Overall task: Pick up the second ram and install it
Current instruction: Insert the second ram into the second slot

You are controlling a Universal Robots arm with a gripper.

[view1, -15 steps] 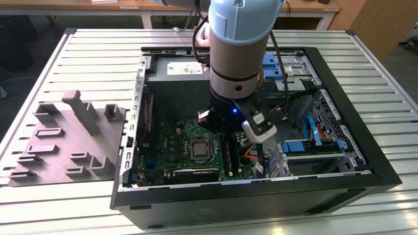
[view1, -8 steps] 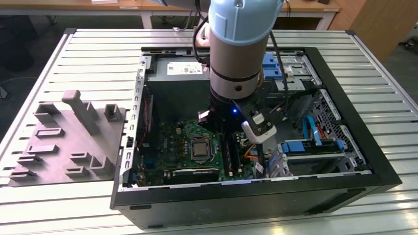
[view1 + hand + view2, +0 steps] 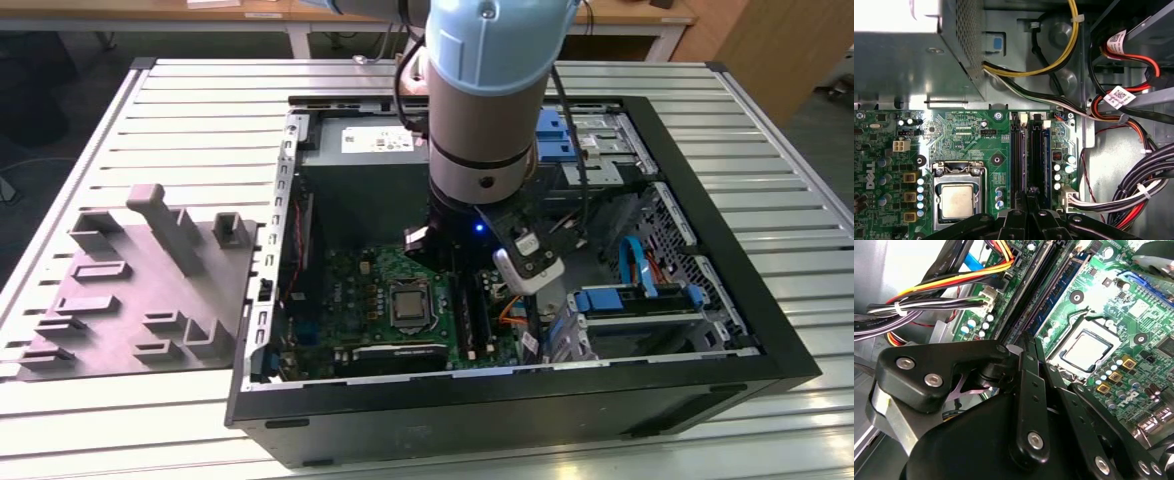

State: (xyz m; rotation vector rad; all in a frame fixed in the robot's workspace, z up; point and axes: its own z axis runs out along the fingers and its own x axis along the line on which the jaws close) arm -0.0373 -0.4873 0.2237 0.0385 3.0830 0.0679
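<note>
Pale-blue arm (image 3: pixel 487 60) reaches straight down into the open computer case (image 3: pixel 787 330) in the exterior view. In the first wrist view the gripper (image 3: pixel 1027 199), pressed together, hangs over the black slots (image 3: pixel 1018 160), and the second ram (image 3: pixel 1046 160) sits in a slot just beside. The second wrist view shows the same.

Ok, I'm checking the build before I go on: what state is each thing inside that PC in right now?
Computer case: lying flat, side open.
CPU: in its socket, no cooler on it.
Ram stick: standing in a slot on the board.
Black memory slot beside it: looks empty.
Gripper: down inside the case, over the slots.
</note>
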